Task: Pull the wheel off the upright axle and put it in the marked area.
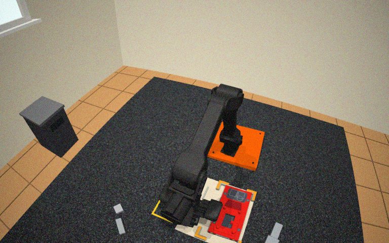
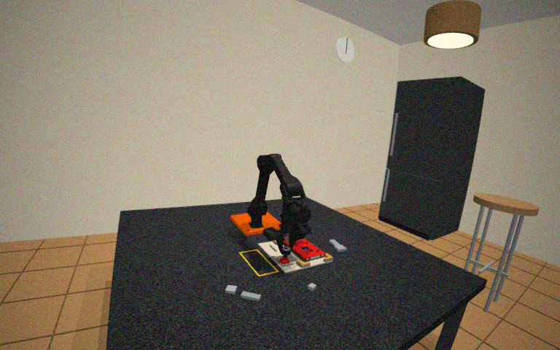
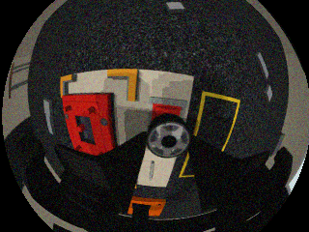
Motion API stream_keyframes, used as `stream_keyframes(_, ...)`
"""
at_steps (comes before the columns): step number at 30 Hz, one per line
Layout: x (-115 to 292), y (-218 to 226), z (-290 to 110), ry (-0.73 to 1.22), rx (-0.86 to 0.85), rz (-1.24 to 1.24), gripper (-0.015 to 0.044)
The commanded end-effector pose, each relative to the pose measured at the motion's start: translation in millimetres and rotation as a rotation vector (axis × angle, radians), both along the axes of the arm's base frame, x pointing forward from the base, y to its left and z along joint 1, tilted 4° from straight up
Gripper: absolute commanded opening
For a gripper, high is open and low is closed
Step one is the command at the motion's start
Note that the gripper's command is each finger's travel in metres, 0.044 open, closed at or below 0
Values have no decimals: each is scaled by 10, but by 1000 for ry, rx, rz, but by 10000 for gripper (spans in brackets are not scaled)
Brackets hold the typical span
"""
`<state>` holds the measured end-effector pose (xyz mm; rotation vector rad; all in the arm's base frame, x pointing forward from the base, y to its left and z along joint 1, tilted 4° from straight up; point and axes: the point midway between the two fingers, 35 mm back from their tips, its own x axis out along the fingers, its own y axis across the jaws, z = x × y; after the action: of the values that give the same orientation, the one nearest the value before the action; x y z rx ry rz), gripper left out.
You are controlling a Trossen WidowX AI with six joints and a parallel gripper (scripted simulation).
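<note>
My gripper (image 1: 210, 211) (image 2: 285, 249) (image 3: 168, 137) is shut on the wheel (image 3: 169, 137) (image 2: 285, 250), a dark tyre with a grey hub. It holds the wheel a little above the red axle stand (image 2: 284, 260) (image 3: 165, 110) on the white board (image 1: 212, 186) (image 2: 289, 267) (image 3: 154, 87). The axle itself is hidden behind the wheel in the wrist view. The marked area is a yellow-outlined rectangle (image 1: 162, 217) (image 2: 250, 263) (image 3: 222, 96) on the table, right beside the board on its left side in the top view. It has nothing in it.
A red car body (image 1: 235, 209) (image 2: 307, 249) (image 3: 87, 123) lies on the board between orange corner brackets. Small grey blocks (image 1: 118, 208) (image 1: 276, 229) (image 2: 250, 295) (image 2: 337, 245) lie scattered on the table. The arm's orange base plate (image 1: 249, 149) (image 2: 247, 224) sits behind the board.
</note>
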<state>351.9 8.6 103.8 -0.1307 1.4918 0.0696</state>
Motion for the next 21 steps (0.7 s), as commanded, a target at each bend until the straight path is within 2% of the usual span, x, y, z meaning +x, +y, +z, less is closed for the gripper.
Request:
stream_keyframes(1, 6, 7, 83, -15, 0, 0, 0)
stream_keyframes(21, -4, 9, 148, -18, -1, 0, 0)
